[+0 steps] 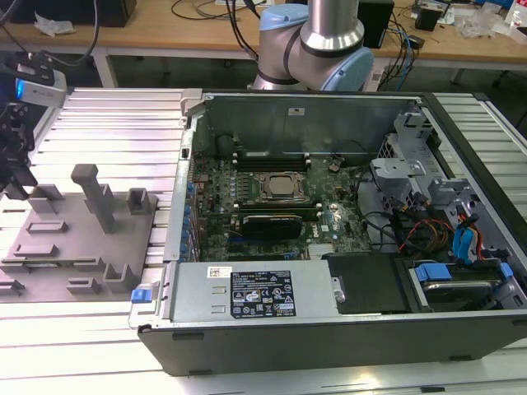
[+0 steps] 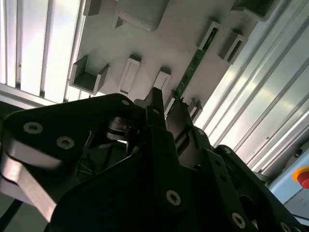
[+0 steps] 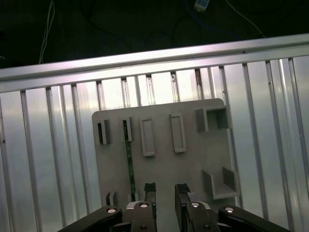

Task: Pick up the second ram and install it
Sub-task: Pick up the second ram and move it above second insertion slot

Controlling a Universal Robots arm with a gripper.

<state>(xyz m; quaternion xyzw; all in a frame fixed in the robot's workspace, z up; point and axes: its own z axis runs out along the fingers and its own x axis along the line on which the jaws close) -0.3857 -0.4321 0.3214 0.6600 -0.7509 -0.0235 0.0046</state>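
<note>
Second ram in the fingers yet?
No, in the first wrist view the second ram stands in the grey fixture beside the open fingers.

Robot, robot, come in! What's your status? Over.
Pincer open, empty, above grey fixture. Second ram on edge in fixture slot, not gripped. Nothing seen blocking it.

An open computer case [image 1: 288, 123] lies on a slatted aluminium table [image 1: 115, 123], its motherboard [image 1: 212, 193] exposed. A square silver processor [image 1: 284, 186] sits mid-board and a labelled power supply [image 1: 247, 292] runs along the near wall. Beside the case, toward the exterior view's left, rests a grey fixture block [image 1: 74, 239] with upright posts [image 1: 97, 202] — wooden benches [image 1: 165, 33] stand behind.
</note>
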